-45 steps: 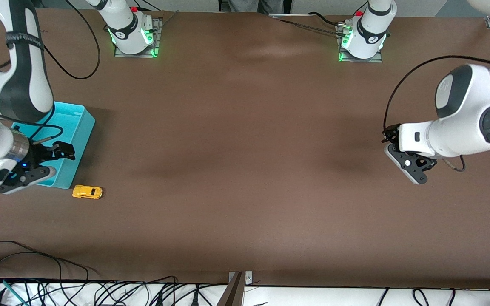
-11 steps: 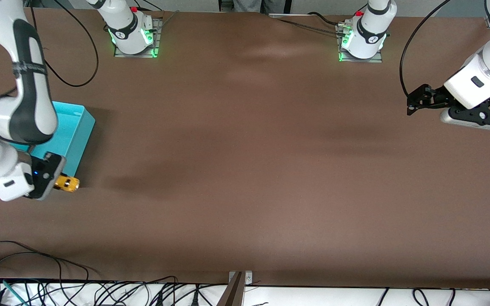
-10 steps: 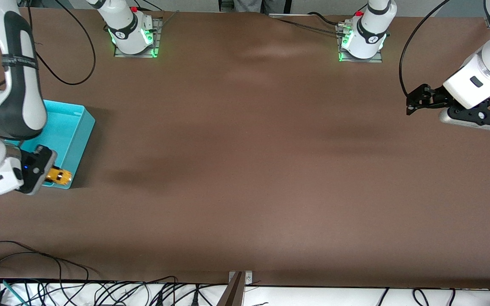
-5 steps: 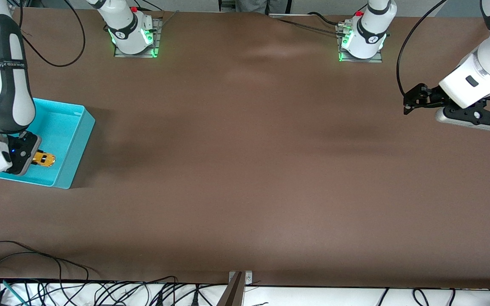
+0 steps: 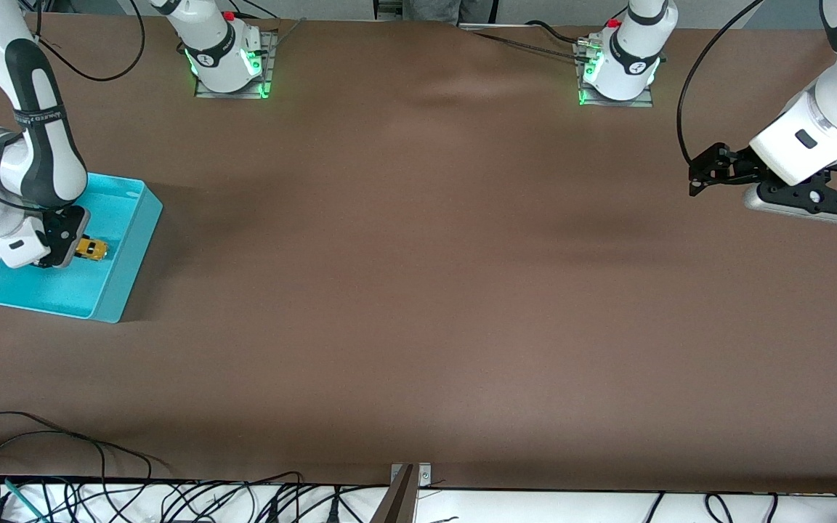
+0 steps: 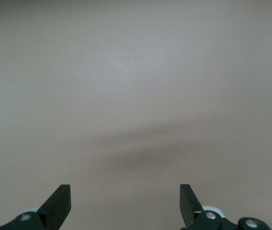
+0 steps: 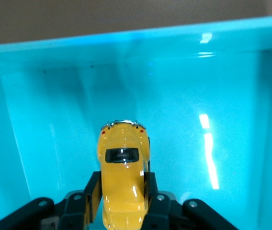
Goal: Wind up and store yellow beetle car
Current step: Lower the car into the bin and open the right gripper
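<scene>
My right gripper (image 5: 78, 247) is shut on the yellow beetle car (image 5: 91, 249) and holds it over the inside of the teal bin (image 5: 120, 258) at the right arm's end of the table. In the right wrist view the car (image 7: 122, 165) sits between the two black fingers (image 7: 91, 194), its body pointing out over the bin's floor (image 7: 198, 143). My left gripper (image 5: 702, 174) is open and empty, up over bare table at the left arm's end; its fingertips (image 6: 59, 203) show with only brown table between them. The left arm waits.
The brown table (image 5: 418, 290) spreads between the two arms. The arm bases (image 5: 226, 58) stand along the edge farthest from the front camera. Cables (image 5: 62, 465) lie along the nearest edge.
My right gripper picked the car up off the table beside the bin and carried it over the bin's wall to above the bin's inside. The left arm rose and drew back, then stayed.
</scene>
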Controlling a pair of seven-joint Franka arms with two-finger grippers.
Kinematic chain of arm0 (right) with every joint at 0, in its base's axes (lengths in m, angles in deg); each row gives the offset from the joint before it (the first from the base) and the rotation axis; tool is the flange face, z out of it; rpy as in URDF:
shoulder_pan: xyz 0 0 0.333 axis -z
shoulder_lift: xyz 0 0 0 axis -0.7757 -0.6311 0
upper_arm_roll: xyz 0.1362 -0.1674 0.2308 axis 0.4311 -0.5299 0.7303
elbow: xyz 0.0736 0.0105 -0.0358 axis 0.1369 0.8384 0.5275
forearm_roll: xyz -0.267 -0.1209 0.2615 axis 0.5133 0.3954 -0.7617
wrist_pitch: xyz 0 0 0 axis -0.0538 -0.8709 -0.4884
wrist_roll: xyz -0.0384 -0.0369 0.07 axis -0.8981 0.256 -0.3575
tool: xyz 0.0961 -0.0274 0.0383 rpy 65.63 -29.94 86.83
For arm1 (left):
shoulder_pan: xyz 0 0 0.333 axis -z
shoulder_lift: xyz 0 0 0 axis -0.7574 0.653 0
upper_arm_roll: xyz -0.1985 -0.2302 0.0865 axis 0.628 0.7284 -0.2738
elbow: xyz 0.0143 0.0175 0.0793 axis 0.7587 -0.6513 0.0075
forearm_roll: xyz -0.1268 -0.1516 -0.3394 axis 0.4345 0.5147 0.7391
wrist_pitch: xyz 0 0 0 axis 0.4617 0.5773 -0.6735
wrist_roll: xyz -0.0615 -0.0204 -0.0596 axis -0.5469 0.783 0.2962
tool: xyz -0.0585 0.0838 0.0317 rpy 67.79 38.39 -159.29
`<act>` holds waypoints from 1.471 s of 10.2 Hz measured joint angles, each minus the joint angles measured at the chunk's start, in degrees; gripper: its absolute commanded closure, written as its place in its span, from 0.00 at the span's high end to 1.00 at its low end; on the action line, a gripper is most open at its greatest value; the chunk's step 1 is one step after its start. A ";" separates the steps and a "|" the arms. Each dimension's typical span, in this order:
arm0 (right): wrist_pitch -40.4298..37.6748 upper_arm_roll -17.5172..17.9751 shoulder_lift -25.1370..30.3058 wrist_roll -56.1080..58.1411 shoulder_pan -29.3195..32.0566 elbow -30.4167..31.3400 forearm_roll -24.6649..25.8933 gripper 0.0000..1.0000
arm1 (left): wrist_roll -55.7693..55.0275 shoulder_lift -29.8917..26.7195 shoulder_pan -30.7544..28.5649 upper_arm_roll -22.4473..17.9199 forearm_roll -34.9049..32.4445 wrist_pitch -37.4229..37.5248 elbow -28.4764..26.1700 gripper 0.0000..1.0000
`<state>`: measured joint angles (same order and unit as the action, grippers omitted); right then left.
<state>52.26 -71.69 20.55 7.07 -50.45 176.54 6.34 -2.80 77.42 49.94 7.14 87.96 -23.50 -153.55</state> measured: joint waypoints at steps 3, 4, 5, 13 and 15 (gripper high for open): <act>1.73 0.01 -0.43 3.85 0.68 1.15 -3.99 0.00 | -0.27 0.00 0.00 0.00 0.00 0.00 0.00 1.00; 2.37 0.03 -0.91 4.23 0.68 1.35 -4.91 0.03 | -0.28 0.00 0.00 0.00 0.00 0.00 0.00 1.00; 3.13 0.04 -1.49 4.45 0.69 1.42 -5.27 0.36 | -0.29 0.00 0.00 0.00 0.00 0.00 0.00 1.00; 0.88 0.61 -1.00 3.24 0.60 -2.26 -7.44 0.93 | -0.30 0.21 -0.46 -0.36 0.00 0.01 0.00 1.00; -11.05 1.85 0.27 -2.45 0.30 -11.95 -7.45 0.99 | -0.30 0.36 -0.43 -0.36 0.00 -0.01 0.08 1.00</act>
<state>41.21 -69.84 20.82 4.62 -50.15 164.60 -1.11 -3.10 77.78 49.50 6.77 87.96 -23.52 -153.46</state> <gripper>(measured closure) 0.084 0.000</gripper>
